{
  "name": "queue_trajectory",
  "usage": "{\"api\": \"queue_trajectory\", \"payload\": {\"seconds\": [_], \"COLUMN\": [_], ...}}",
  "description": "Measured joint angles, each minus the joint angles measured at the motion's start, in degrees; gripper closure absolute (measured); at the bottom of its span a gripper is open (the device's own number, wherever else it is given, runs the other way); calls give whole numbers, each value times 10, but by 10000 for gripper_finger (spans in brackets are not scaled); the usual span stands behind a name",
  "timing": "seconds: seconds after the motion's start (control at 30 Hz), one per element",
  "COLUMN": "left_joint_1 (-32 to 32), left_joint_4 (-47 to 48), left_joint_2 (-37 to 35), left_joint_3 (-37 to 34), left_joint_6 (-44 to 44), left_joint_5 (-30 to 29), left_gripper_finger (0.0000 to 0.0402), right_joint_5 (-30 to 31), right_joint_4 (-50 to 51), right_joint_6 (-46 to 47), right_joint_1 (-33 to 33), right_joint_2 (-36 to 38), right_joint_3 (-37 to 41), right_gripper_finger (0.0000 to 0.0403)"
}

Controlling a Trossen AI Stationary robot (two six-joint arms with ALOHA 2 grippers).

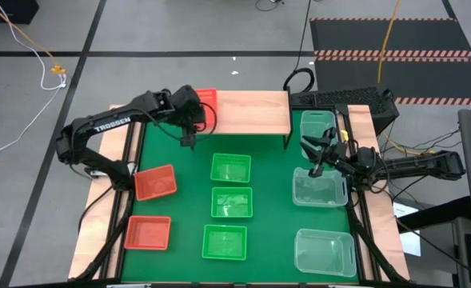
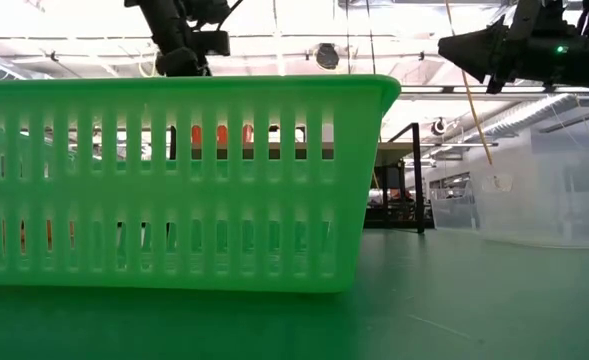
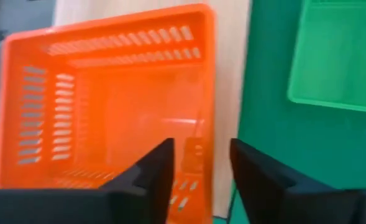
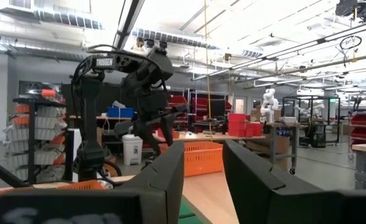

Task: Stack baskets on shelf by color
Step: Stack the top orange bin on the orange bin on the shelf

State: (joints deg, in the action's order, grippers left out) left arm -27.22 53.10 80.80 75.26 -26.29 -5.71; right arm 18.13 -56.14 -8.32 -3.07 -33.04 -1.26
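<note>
Left gripper (image 1: 189,136), fingers parted with nothing between them, hangs at the shelf's (image 1: 251,112) left end, at the near side of the red basket (image 1: 206,107) that sits on that end; the left wrist view shows the basket's near wall just beyond the parted fingertips, so whether it is being released or approached cannot be told. Right gripper (image 1: 313,164), fingers likewise apart and holding nothing, hovers over the far rim of a clear basket (image 1: 319,190) by the mat's (image 1: 271,200) right edge. Judged progress: early. One red basket is on the shelf. Two red baskets (image 1: 155,182) (image 1: 148,232) lie at the mat's left edge, three green baskets (image 1: 230,168) (image 1: 231,202) (image 1: 225,242) in a column down its middle, and another clear basket (image 1: 325,252) near the front right corner. The third clear basket (image 1: 318,126) stands just off the shelf's right end. The shelf's middle and right end carry nothing yet.
</note>
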Motion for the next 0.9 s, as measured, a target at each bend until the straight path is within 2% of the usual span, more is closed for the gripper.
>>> {"api": "queue_trajectory", "payload": {"seconds": [0.13,0.3,0.47,0.57,0.7,0.8,0.9], "left_joint_1": [22,70,136,192,276,319,336], "left_joint_4": [26,81,193,238,254,254,252], "left_joint_2": [-24,-77,-110,-117,-116,-110,-101], "left_joint_3": [0,0,-5,-29,-88,-128,-163], "left_joint_6": [3,45,229,344,413,474,583], "left_joint_5": [-51,-54,-52,-25,28,31,38], "left_gripper_finger": [185,164,178,192,204,204,199], "right_joint_5": [-2,-2,-4,-9,-19,-19,-19], "right_joint_4": [-15,-25,-23,-14,-12,-12,-13], "right_joint_6": [1,1,16,17,17,17,17], "right_joint_1": [0,0,0,1,2,2,2], "right_joint_2": [0,0,-1,-3,-9,-12,-14], "right_joint_3": [0,0,0,0,0,0,0], "right_gripper_finger": [296,296,296,296,296,296,296]}}
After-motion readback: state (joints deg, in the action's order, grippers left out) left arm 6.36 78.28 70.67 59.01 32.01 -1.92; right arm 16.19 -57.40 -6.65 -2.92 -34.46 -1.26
